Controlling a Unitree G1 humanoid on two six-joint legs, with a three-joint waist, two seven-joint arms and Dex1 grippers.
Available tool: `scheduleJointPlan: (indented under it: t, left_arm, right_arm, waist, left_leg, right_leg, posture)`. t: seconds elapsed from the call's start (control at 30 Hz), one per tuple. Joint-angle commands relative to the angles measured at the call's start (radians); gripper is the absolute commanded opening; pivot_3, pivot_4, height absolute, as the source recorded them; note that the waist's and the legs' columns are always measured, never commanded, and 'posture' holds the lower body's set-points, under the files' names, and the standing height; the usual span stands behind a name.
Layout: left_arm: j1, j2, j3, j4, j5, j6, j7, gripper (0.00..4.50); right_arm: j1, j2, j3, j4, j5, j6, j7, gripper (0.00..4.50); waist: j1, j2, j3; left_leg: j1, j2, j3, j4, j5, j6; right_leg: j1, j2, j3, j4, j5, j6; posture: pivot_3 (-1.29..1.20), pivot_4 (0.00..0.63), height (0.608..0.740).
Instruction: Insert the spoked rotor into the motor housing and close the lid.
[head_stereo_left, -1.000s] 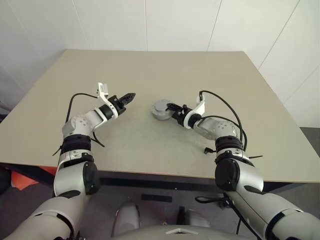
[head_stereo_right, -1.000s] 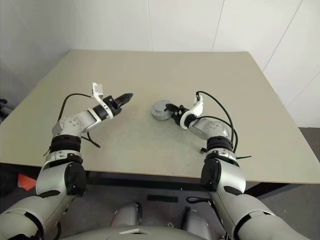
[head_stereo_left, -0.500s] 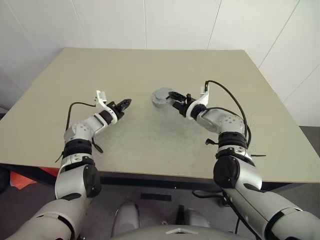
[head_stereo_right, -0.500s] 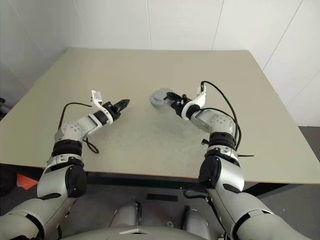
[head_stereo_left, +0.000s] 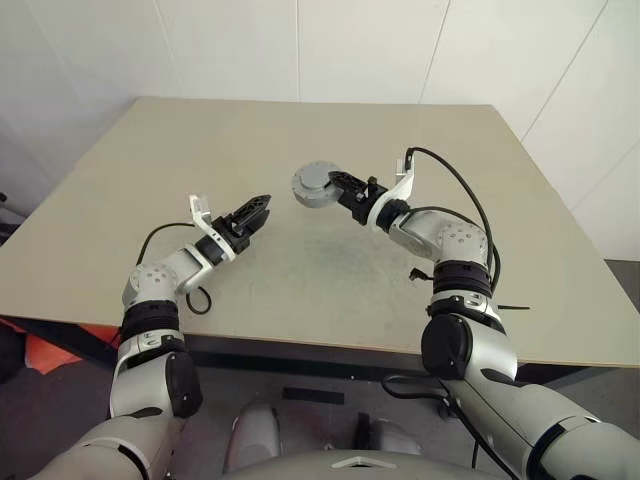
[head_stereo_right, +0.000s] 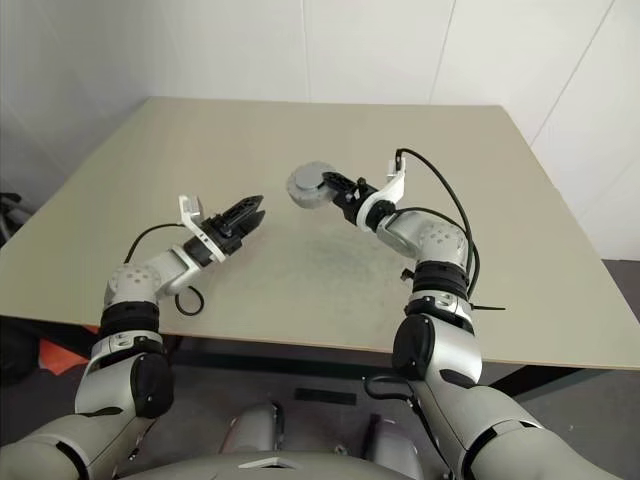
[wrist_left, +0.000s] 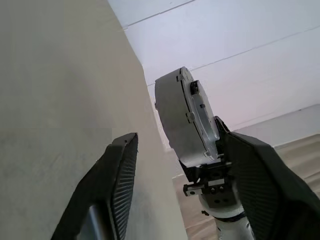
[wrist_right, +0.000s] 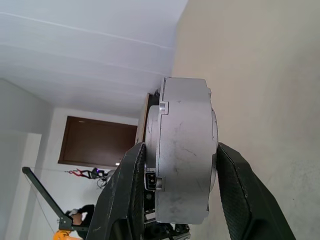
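While the head views take in the whole tan table (head_stereo_left: 200, 140), they give the left gripper (head_stereo_left: 256, 212) only as a small dark wedge over the tabletop, its two fingers parted a little at the tips and nothing between them. Its wrist view settles the matter: both black fingers (wrist_left: 117, 185) stand well spread and bare, and through the gap one looks across at the motor housing (wrist_left: 182, 117), seen edge-on with its flat back plate and a few screw heads, and at the other arm's black fingers clamped beneath it. From this side the housing is apart from the left gripper, up and to its right.

Further right, the head views show the right gripper (head_stereo_right: 338, 188) lifted above the table, pinching the round grey housing (head_stereo_left: 312, 185) at its fingertips; the housing hangs clear of the tabletop, nearer the far side than the left gripper. The right wrist view brings it close: the silver-grey drum (wrist_right: 184, 155) sits between the two ribbed fingers (wrist_right: 127, 195), one on each flat side, its rim facing the camera.

Whether the rotor or the lid is on the housing cannot be told, since no view looks into its open face; only its outer wall and back are plain. A dark doorway (wrist_right: 97, 142) and a blurred corner of the room show past the housing.
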Motion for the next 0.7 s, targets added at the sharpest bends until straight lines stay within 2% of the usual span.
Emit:
scheduleJointPlan:
  t: [0.03, 0.47, 0.7]
  left_arm:
    - [-0.023, 0.009, 0.03, 0.011, -0.075, 0.08, -0.003, 4.01]
    - [-0.091, -0.006, 0.071, 0.122, -0.118, 0.092, -0.004, 4.01]
    - [-0.132, -0.051, 0.061, 0.138, -0.125, 0.087, -0.012, 4.01]
  right_arm:
    - [-0.037, 0.007, 0.001, -0.08, 0.074, 0.019, 0.037, 2.09]
    - [-0.004, 0.043, 0.024, -0.168, 0.121, 0.12, 0.001, 2.09]
    - [0.017, 0.057, 0.048, -0.201, 0.122, 0.125, -0.01, 2.09]
  waist:
    - [0.001, 0.0, 0.0]
    - [0.001, 0.0, 0.0]
    - [0.002, 0.0, 0.0]
  left_leg:
    - [0.0, 0.0, 0.0, 0.0, 0.0, 0.0]
    - [0.0, -0.001, -0.002, 0.0, 0.0, 0.0]
    - [0.0, -0.001, -0.003, 0.001, 0.0, 0.0]
  right_leg:
    - [0.0, 0.0, 0.0, 0.0, 0.0, 0.0]
    - [0.0, 0.0, 0.0, 0.0, 0.002, 0.003]
    - [0.002, 0.0, 0.0, 0.001, 0.002, 0.003]
  posture:
    - [0.0, 0.0, 0.74]
    - [0.0, 0.0, 0.74]
    - [0.0, 0.0, 0.74]
